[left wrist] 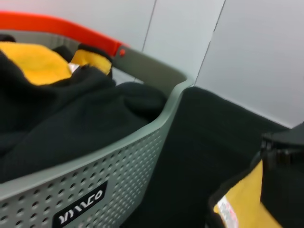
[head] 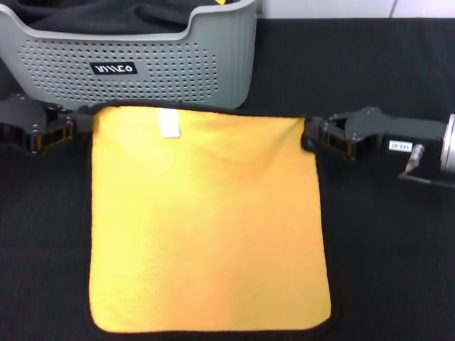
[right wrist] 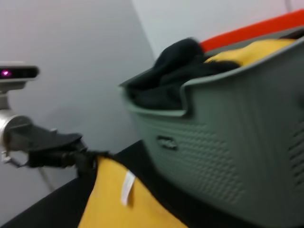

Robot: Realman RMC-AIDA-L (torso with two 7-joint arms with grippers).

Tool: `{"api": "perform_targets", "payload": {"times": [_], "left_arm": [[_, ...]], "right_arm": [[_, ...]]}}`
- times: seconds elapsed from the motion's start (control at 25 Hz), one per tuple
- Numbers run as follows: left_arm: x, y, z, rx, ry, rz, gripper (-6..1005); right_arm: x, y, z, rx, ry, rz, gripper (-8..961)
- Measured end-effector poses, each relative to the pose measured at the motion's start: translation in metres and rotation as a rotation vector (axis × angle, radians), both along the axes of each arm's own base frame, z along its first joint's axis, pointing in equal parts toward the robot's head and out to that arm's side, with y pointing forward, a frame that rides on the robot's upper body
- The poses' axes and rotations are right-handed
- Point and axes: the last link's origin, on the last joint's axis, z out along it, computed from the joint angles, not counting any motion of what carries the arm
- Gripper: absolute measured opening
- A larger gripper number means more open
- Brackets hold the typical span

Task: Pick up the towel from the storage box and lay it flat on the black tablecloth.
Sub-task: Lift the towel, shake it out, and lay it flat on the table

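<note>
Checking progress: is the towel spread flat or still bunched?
Spread flat: the towel lies orange face up on the black tablecloth, with the left gripper and right gripper at its far corners.

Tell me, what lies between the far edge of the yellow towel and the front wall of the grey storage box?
Nothing but a narrow strip of the black tablecloth. In the head view the towel seems to touch the storage box.

You can see a black label (head: 114, 69) with white lettering on the front wall of the storage box (head: 213, 64); its letters are stylised and do not read clearly. You find a small white sticker (head: 400, 146) on the right arm carrying tiny printed digits, too small to read. The white tag (head: 169, 124) on the towel (head: 206, 227) shows no legible print.
</note>
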Motion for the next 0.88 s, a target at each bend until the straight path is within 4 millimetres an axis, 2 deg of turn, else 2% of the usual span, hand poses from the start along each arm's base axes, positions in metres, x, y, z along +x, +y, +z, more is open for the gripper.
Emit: {"api": "perform_targets", "payload": {"times": [0.28, 0.52, 0.72, 0.88], "left_arm": [[-0.001, 0.013, -0.01, 0.012, 0.06, 0.019, 18], [-0.004, 0.019, -0.014, 0.039, 0.081, 0.041, 18], [-0.009, 0.021, -0.016, 0.068, 0.094, 0.073, 19], [-0.014, 0.022, -0.017, 0.084, 0.104, 0.098, 19]], "right_arm": [[-0.012, 0.023, 0.003, 0.054, -0.042, 0.019, 49], [-0.028, 0.041, -0.012, 0.045, -0.13, 0.044, 52], [-0.034, 0.045, -0.023, 0.048, -0.173, 0.058, 54], [-0.032, 0.047, -0.024, 0.064, -0.185, 0.044, 55]]}}
